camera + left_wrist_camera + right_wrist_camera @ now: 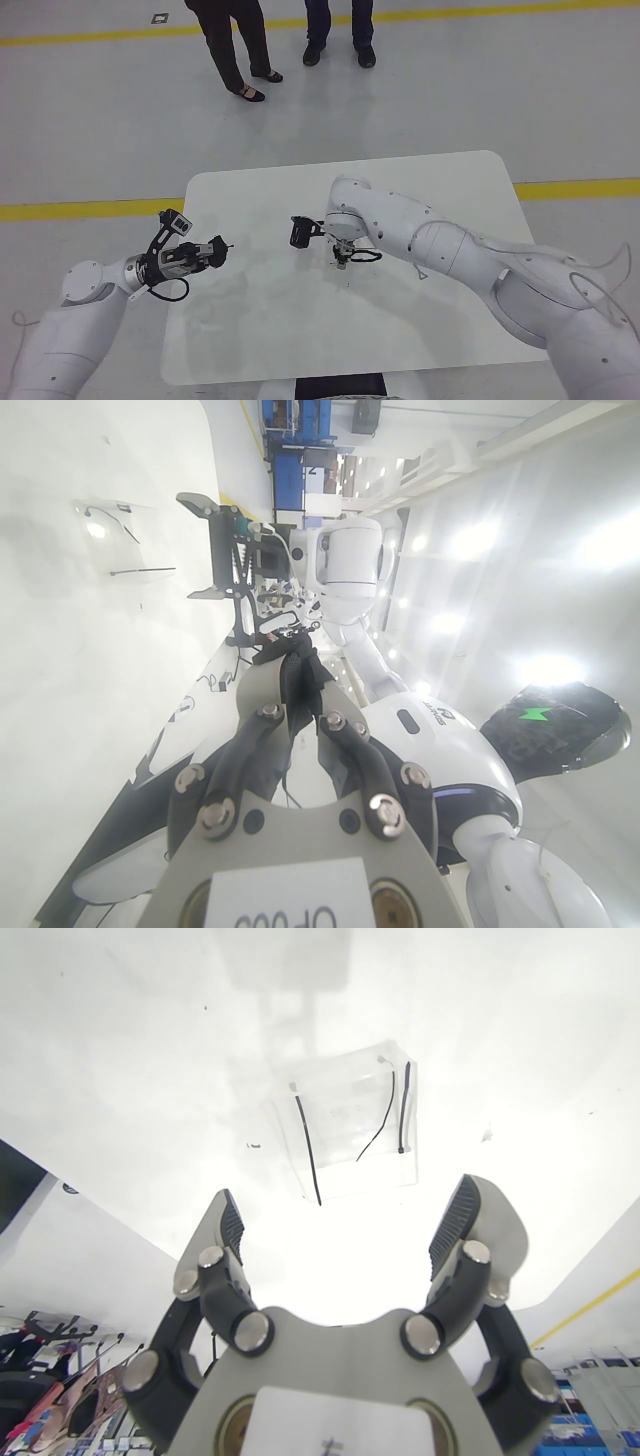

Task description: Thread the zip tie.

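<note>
white worktop [300, 340], two arms over it. left end effector [218, 248] hangs over the worktop's left edge, turned sideways and pointing across toward the other arm. in its wrist view the left end effector [300, 670] has its fingers pressed together, no gap. a thin black strand [285, 780] runs back from between them, and a short tip pokes out past the fingertips in the top view. it looks like a zip tie, though the grip point itself is too dark to confirm.

right end effector [343, 258] sits near the middle of the worktop, pointing down. wrist view: right end effector [350, 1200] spread wide, ribbed pads facing each other, nothing between them. seen from the left wrist, it [200, 550] is likewise splayed and apart from the block.

clear block [345, 1163] rests on the worktop just ahead of the open fingers. three black ties lie on it: long zip tie [307, 1148] along one side, thin curved tie [382, 1118], and thicker tie [404, 1113] near the opposite edge. none touches the right end effector.
</note>
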